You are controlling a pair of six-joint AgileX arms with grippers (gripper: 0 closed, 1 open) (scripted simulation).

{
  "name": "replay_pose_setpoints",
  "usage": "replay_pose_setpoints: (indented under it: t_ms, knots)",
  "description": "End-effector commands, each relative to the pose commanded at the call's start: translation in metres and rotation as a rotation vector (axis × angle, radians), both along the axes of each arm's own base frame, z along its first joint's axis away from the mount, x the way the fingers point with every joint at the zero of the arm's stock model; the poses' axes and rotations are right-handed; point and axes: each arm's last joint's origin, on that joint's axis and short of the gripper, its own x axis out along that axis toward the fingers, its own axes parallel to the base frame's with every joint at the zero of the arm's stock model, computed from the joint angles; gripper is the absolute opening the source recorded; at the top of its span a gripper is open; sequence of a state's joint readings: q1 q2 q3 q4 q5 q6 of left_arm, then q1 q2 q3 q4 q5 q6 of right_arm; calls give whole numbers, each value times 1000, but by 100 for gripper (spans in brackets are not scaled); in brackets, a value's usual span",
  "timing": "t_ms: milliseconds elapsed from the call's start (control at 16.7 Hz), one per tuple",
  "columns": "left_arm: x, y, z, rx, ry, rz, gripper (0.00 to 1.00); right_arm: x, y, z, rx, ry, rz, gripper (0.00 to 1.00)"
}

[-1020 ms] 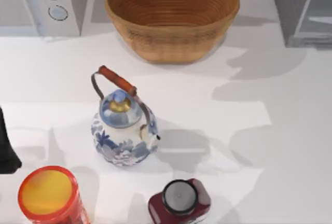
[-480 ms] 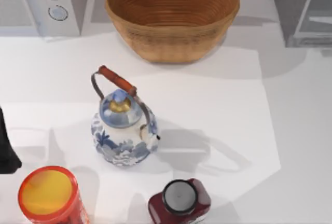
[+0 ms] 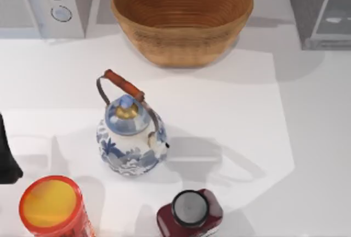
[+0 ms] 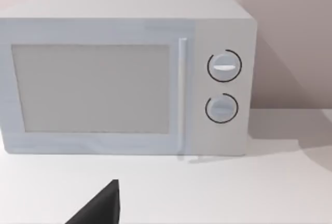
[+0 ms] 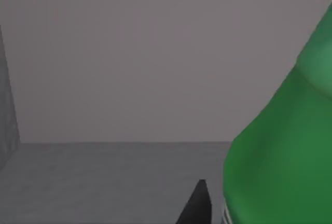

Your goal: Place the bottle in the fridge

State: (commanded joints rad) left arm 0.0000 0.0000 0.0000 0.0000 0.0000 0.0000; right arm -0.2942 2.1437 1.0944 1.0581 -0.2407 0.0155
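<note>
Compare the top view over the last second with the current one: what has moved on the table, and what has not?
Only shadows changed: the broad shadow that lay across the table's right side a second ago has drawn back toward the fridge at the far right. No object shifted: the teapot, the basket, the dark red jar, the orange-lidded canister and the microwave lie as before.

The fridge [image 3: 321, 9] sits at the table's far right corner, right of the wicker basket [image 3: 182, 15]. It's a big boxy grey unit, dark speckled side, pale grey framed front.

The bottle [image 5: 282, 146] is translucent green plastic, very close in the right wrist view, with a sliver of white label at its lower edge. Behind it are plain grey walls and a grey floor.
</note>
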Motion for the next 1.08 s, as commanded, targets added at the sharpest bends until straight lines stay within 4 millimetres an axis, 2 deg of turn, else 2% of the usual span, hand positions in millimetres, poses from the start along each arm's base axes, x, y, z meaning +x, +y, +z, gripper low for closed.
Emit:
replay_pose_setpoints:
  t_ms: [540, 660, 900, 1080]
  knots:
    - [0, 0, 0, 0, 0, 0, 100, 73, 9, -7, 4, 11, 24, 1]
    - [0, 0, 0, 0, 0, 0, 100, 79, 11, -9, 3, 11, 30, 1]
    - [0, 0, 0, 0, 0, 0, 100, 80, 11, -10, 3, 11, 30, 1]
    - [0, 0, 0, 0, 0, 0, 100, 80, 11, -10, 3, 11, 30, 23]
